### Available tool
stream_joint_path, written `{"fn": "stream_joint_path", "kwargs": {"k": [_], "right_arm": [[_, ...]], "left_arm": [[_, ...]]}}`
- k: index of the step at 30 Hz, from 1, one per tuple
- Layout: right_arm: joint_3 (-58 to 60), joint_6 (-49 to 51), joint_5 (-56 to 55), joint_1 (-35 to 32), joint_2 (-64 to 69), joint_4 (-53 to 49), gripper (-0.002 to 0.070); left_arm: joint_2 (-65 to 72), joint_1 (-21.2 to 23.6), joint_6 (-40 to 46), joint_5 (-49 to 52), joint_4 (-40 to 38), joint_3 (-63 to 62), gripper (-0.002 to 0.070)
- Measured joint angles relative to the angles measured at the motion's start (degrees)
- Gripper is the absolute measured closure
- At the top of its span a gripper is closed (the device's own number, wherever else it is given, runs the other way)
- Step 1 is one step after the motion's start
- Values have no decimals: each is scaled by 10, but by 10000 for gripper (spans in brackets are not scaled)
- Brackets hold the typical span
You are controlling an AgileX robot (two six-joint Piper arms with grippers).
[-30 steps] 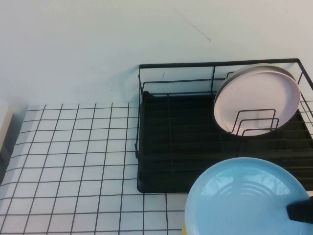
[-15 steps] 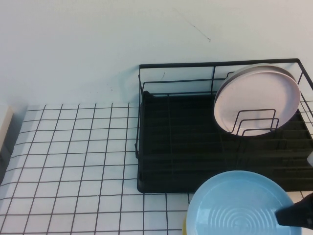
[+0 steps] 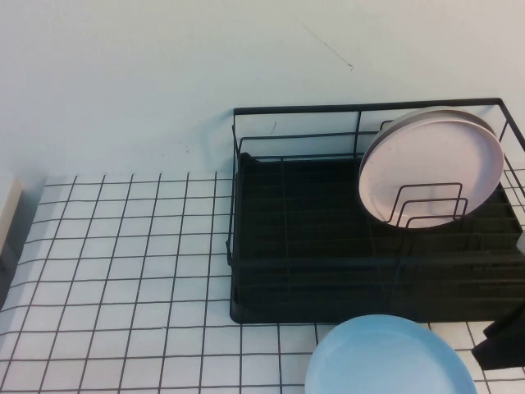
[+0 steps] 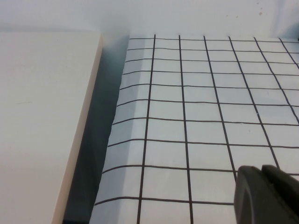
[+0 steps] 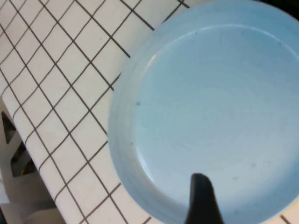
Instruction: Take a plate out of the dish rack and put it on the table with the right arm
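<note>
I have the round, matte light sky-blue plate (image 3: 387, 359) out of the large black wire dish rack (image 3: 373, 215) and over the white desk with its thin black grid lines (image 3: 123, 271), just in front of the rack's near edge. The right gripper (image 5: 202, 196) has let go of the plate's rim; in the right wrist view one dark finger (image 5: 200, 189) shows in front of the inner surface near the edge, and in the high view the arm's dark body shows at the right edge. The plate's underside is already touching the desk.

To finish well, I would back the gripper away sideways so the finger does not drag the rim. I would keep clear of the rack, where the pale pink round plate (image 3: 431, 167) stands upright.

The left gripper (image 4: 266, 193) hovers over the desk's far left edge, beside a cream-coloured flat panel (image 4: 42, 116); I cannot tell how it is set.
</note>
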Motion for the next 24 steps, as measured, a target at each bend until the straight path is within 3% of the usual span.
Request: {"fn": "stream_joint_path", "kwargs": {"k": [6,12,16,24], "right_arm": [[-124,143,67,0,0,-100,400],[-153,182,75,0,-71,-103,625],[-143,184,83,0,-163,-101,667],[-101,182,41,0,-398,-78,678]], "left_arm": [[0,0,0,0,0,0,678],[0,0,0,0,0,0,678],[0,0,0,0,0,0,678],[0,0,0,0,0,0,678]]}}
